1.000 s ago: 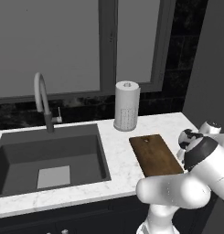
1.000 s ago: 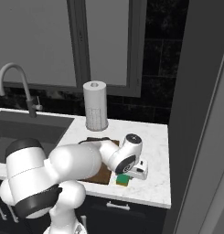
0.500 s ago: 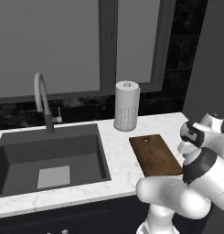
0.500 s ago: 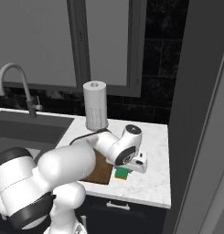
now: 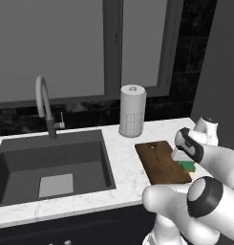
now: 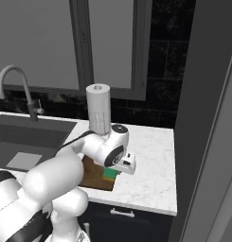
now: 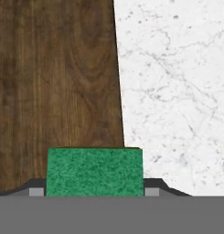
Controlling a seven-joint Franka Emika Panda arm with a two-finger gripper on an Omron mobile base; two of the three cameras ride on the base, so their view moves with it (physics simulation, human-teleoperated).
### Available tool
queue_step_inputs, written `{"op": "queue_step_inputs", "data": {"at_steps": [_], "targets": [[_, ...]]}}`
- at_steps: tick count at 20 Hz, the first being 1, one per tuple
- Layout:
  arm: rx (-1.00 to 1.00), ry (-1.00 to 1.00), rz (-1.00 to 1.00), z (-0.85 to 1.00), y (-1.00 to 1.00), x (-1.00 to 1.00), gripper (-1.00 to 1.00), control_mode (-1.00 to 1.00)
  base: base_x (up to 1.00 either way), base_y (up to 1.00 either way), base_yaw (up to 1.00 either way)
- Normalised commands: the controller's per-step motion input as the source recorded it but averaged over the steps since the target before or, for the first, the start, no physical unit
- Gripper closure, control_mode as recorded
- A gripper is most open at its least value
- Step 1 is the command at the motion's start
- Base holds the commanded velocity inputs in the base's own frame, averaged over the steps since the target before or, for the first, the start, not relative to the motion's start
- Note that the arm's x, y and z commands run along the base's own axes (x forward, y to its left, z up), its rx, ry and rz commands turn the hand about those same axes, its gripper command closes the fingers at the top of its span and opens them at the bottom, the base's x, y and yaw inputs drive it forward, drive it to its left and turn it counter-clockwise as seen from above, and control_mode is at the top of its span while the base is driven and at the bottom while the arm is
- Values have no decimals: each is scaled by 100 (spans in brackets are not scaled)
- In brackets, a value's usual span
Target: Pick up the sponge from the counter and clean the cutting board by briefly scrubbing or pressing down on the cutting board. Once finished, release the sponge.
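The sponge (image 7: 94, 171) sits pinched between the fingers of my pincer (image 7: 94, 192), held over the cutting board (image 7: 56, 91) at its edge beside the counter (image 7: 177, 91). I should shift further over the wood, then press down flat, gently.

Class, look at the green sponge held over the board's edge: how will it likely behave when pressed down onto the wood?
The sponge looks coarse and fibrous, so it probably compresses rather than staying stiff. Small beside the cutting board, it is likely light. Its flat block shape suggests it won't roll, and the rough green face should grip the wood rather than slide.
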Motion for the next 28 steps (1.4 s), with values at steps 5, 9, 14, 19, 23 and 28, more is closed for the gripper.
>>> {"op": "queue_step_inputs", "data": {"at_steps": [5, 9, 14, 19, 23, 28], "targets": [[0, -1, 0, -21, 12, 6, 100, -100, 0, 0, 0], [0, 0, 0, -29, 16, 10, 100, -100, 0, 0, 0], [0, 0, 3, -28, 12, 14, 100, -100, 0, 0, 0], [0, 0, 5, -53, 1, 1, 100, -100, 0, 0, 0], [-3, 0, 2, -84, 14, -7, 100, -100, 0, 0, 0], [-1, -5, 0, -19, 23, 1, 100, -100, 0, 0, 0]]}}
